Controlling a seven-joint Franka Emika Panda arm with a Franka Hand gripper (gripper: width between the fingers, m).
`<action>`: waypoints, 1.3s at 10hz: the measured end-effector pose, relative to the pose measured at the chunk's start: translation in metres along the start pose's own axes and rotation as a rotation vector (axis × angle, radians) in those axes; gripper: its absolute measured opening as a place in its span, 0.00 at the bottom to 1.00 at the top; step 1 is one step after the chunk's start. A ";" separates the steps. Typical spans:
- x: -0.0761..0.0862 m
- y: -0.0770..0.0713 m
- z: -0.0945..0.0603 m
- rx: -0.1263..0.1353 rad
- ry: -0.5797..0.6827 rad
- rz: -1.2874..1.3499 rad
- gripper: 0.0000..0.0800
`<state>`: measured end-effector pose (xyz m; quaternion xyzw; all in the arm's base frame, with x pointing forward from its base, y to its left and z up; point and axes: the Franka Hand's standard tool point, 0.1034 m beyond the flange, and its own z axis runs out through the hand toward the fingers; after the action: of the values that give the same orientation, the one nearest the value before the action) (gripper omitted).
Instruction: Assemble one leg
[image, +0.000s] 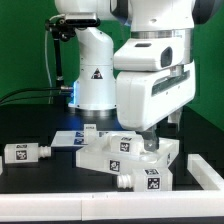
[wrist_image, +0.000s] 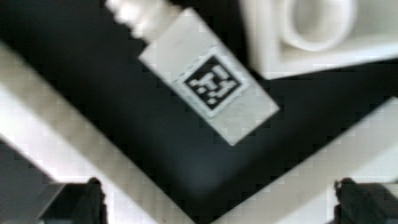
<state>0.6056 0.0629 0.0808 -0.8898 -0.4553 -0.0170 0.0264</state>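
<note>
Scene: A white robot arm stood over a black table scattered with white furniture parts, shown in an exterior view and a wrist view.

Gripper: The gripper hung low over the cluster of parts near the middle of the table. In the wrist view its two dark fingertips sat far apart at opposite sides of the picture. They were spread wide and gripped nothing.

Leg: The leg, a small white oblong peg, lay flat on the table at a slant, ahead of the fingertips and not between them. Its black-and-white square tag faced the camera, and a ridged, narrower end pointed away from the gripper.

Panel: A corner of the flat white panel, with a round hole in it, lay just beside the leg. A thin dark gap showed between the two.

Other legs: In the exterior view a second leg lay alone, well apart, toward the exterior view's left. The first leg lay at the front of the cluster, just beside the other white parts.

Match: The part at the front of the cluster in the exterior view matched the leg in the wrist view.
</note>
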 end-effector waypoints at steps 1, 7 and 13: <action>-0.005 -0.006 0.012 0.007 -0.010 -0.023 0.81; -0.003 -0.012 0.069 0.033 -0.005 -0.003 0.81; -0.011 -0.003 0.066 0.027 -0.004 -0.001 0.70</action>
<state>0.5969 0.0595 0.0148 -0.8891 -0.4560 -0.0089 0.0375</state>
